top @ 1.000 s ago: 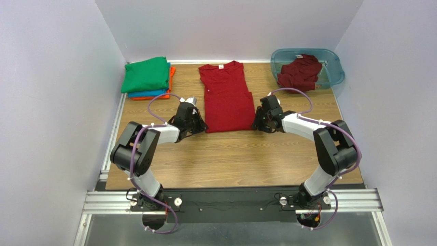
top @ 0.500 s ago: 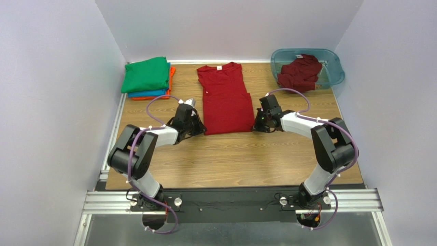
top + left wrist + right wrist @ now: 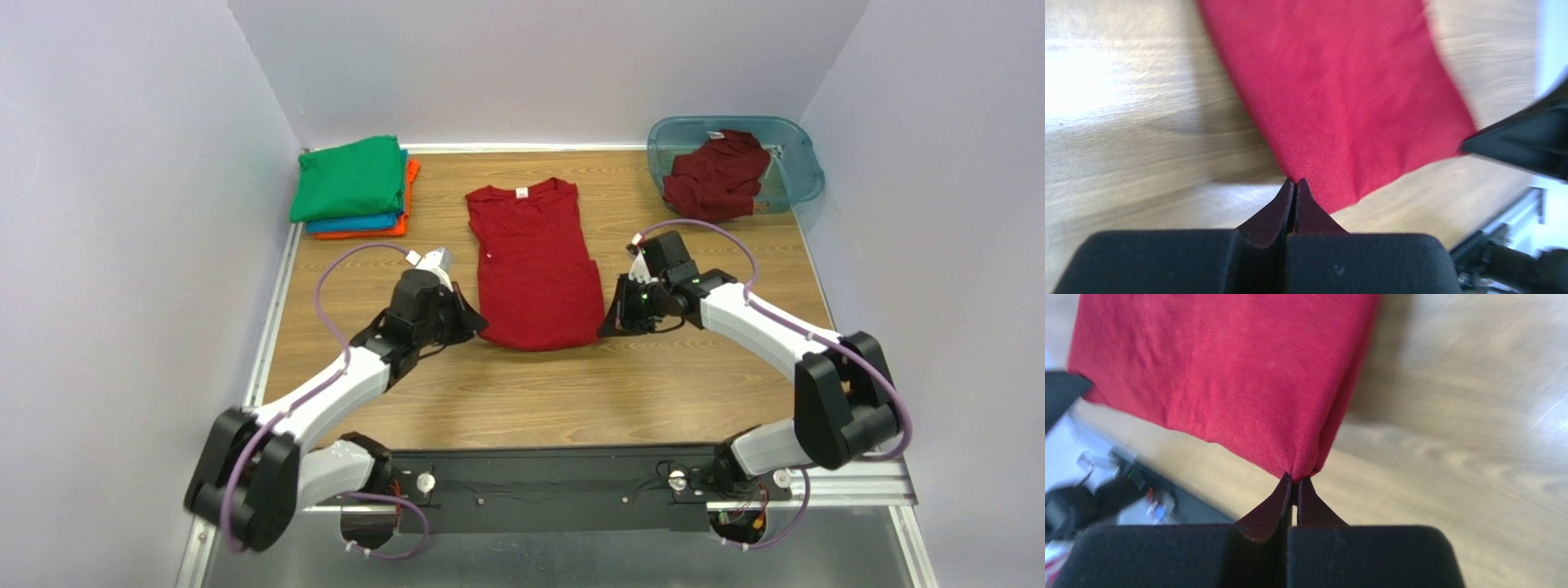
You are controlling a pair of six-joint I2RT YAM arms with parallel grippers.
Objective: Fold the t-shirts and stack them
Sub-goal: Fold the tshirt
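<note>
A dark red t-shirt (image 3: 531,261), sleeves folded in, lies lengthwise mid-table, collar at the far end. My left gripper (image 3: 472,328) is shut on its near left hem corner; the wrist view shows the cloth (image 3: 1339,92) pinched at my gripper (image 3: 1294,182). My right gripper (image 3: 607,328) is shut on the near right hem corner, the cloth (image 3: 1229,373) pinched at my gripper (image 3: 1295,478). The hem is lifted slightly. A second dark red t-shirt (image 3: 718,173) lies crumpled in the teal tub (image 3: 797,157). Green (image 3: 348,178), blue (image 3: 356,226) and orange (image 3: 410,179) t-shirts sit folded in a stack at the far left.
The wooden table (image 3: 552,392) is walled by white panels left, back and right. The arm bases sit on the black rail (image 3: 552,484) at the near edge. The tub stands in the far right corner.
Both grippers have pulled the shirt's hem toward the near edge; the whole shirt has slid nearer and slightly left. Both arms have stretched out lower.
</note>
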